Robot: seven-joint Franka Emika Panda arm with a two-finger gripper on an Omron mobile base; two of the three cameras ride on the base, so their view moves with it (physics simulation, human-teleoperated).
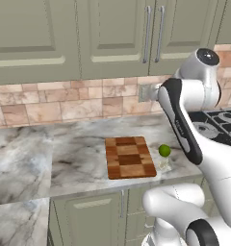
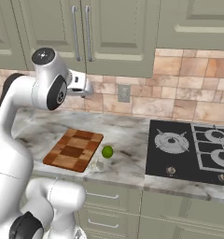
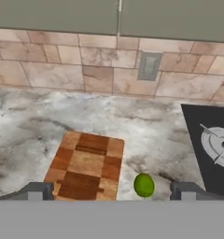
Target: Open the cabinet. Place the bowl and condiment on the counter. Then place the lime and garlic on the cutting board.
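The gripper (image 3: 111,190) hangs high above the counter (image 3: 146,135) with its fingers (image 3: 37,190) spread wide and nothing between them. In the hand view the two dark tips stand far apart at the bottom, one over the near left corner of the board (image 3: 86,165), the other right of the lime (image 3: 143,185). In the right base view the gripper (image 2: 86,87) sits up at the level of the tiled wall, just under the cabinet (image 2: 81,32).

The lime (image 2: 107,151) lies on the counter just off the board's (image 2: 73,150) right edge, near the front lip. A small pale lump (image 2: 99,165) sits close in front of it; it may be the garlic, but it is too faint to tell. From the left base view the lime (image 1: 164,150) is again beside the board (image 1: 130,157), with the pale lump (image 1: 164,166) just below it.

The board is bare. The cabinet's (image 1: 153,33) two doors are shut, their silver handles (image 1: 153,33) side by side. A black hob (image 2: 193,149) fills the counter's right end, well apart from the lime. A grey socket (image 3: 149,66) is set in the tiles behind.
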